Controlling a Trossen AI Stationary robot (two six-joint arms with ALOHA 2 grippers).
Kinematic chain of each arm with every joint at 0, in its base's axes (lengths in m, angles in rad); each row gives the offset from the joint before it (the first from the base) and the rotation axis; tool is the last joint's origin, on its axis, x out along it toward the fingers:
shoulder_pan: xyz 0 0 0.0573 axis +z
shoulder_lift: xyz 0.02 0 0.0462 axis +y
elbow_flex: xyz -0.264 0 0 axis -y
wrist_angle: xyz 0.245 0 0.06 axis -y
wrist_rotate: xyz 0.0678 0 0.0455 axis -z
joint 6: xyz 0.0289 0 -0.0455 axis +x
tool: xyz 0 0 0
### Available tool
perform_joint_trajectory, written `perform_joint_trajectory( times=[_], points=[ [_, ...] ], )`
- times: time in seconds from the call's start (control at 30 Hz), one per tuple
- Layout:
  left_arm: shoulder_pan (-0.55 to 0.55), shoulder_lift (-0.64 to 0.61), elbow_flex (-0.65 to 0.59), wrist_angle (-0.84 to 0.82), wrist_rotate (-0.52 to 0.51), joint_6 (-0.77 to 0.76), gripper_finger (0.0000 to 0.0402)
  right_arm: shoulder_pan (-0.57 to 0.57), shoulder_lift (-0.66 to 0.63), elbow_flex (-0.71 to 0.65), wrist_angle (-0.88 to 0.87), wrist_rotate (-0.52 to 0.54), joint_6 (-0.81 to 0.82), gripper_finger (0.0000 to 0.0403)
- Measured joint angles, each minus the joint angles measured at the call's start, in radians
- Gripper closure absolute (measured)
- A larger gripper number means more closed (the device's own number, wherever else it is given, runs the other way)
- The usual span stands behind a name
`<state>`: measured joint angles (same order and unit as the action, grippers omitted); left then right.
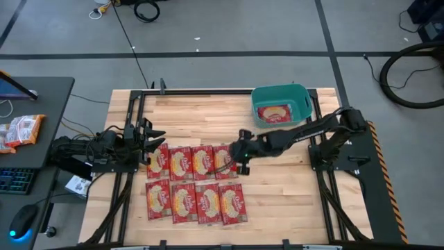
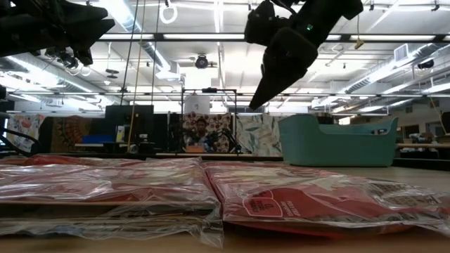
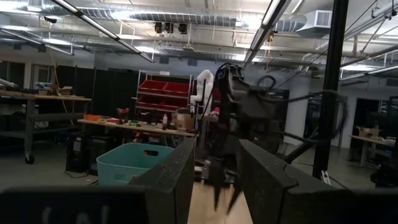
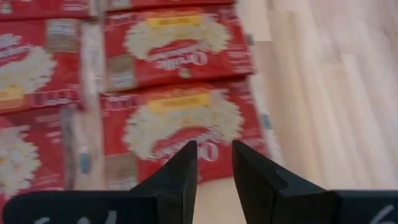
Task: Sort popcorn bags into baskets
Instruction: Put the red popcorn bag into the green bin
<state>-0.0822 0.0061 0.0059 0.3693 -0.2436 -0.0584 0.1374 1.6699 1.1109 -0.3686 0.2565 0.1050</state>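
Eight red popcorn bags [image 1: 194,182] lie flat on the wooden table in two rows of four. A ninth bag [image 1: 274,112] lies inside the teal basket [image 1: 302,104] at the far right of the table. My right gripper [image 1: 237,164] hangs open in the air over the right end of the far row. In its wrist view the narrow gap between its fingers [image 4: 214,167] sits over a bag [image 4: 180,115]. In the low view it [image 2: 256,102] is well above the bags. My left gripper [image 1: 158,137] waits open, level, at the table's left side.
An orange-and-white snack bag [image 1: 21,130] lies on the dark desk left of the table, beside a keyboard and a mouse. Black frame rails [image 1: 201,91] run along the table's edges. Bare wood [image 1: 284,191] lies right of the bags, near the basket.
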Motion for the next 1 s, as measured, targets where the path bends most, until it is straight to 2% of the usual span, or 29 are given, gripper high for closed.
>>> perform_joint_trajectory(
  times=[0.23, 0.4, 0.67, 1.0],
  points=[
    [0.000, 0.000, 0.000, 0.007, 0.000, 0.000, 0.0276, 0.081, 0.085, 0.032, 0.053, -0.020, 0.062, 0.0298],
    [0.000, 0.000, 0.000, 0.010, 0.000, -0.002, 0.0276, 0.143, 0.185, 0.162, -0.005, -0.014, 0.056, 0.0298],
    [0.000, 0.000, 0.000, 0.009, 0.000, -0.006, 0.0276, 0.204, 0.329, 0.316, -0.110, 0.069, -0.002, 0.0292],
    [0.000, 0.000, 0.000, 0.007, 0.000, -0.008, 0.0276, 0.206, 0.397, 0.342, -0.148, 0.122, -0.008, 0.0212]
  ],
)
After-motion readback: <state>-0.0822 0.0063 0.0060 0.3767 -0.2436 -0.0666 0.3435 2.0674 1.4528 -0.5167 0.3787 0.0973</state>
